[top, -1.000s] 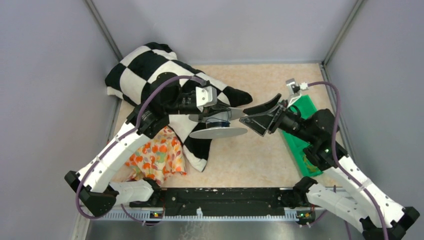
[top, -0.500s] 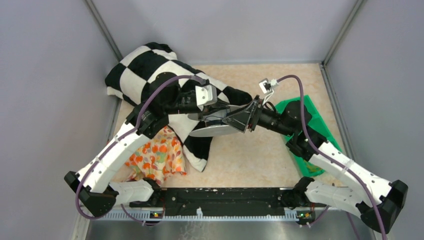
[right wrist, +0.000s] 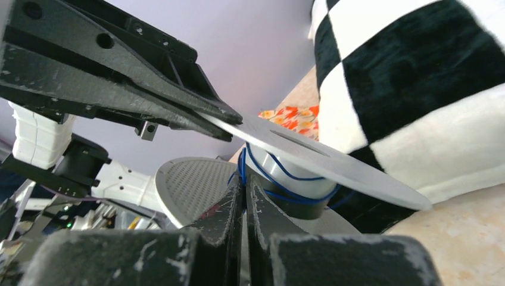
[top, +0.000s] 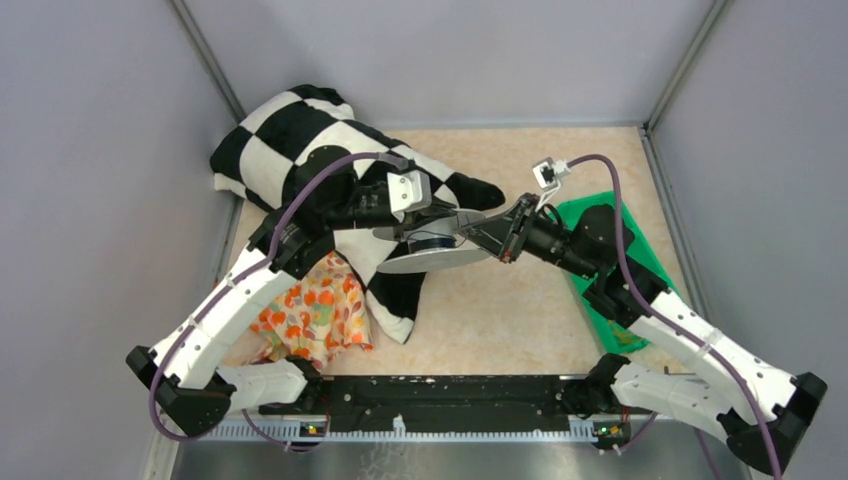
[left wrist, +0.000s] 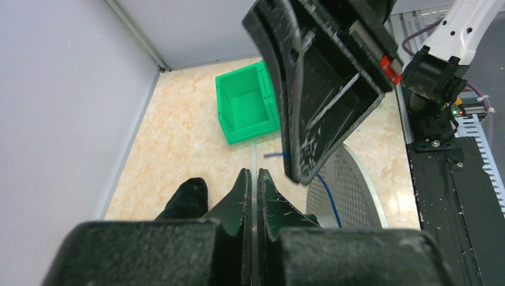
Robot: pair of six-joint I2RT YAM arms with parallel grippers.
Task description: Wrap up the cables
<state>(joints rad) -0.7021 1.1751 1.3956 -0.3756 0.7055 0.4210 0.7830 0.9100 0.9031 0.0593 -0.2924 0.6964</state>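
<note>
The left gripper (left wrist: 252,174) clamps the flange of the spool (top: 440,262), midway between the bench's side edges. The cable (right wrist: 286,176) sits wound on its core. The right gripper (right wrist: 243,182), fingers together (pinching wire or not, I cannot tell), could slacken the turns so they slip off.

The left arm (top: 225,305) and right arm (top: 700,345) each had white link shells joined by black joint housings. A thick purple cable (top: 350,154) ran along each arm to a small white camera block (top: 405,190) at the wrist. The left pincer (left wrist: 253,176) and right pincer (right wrist: 243,179) had black, wedge-shaped fingers scuffed with pale scratches, and a small green indicator light (left wrist: 455,111) showed on the right arm.
</note>
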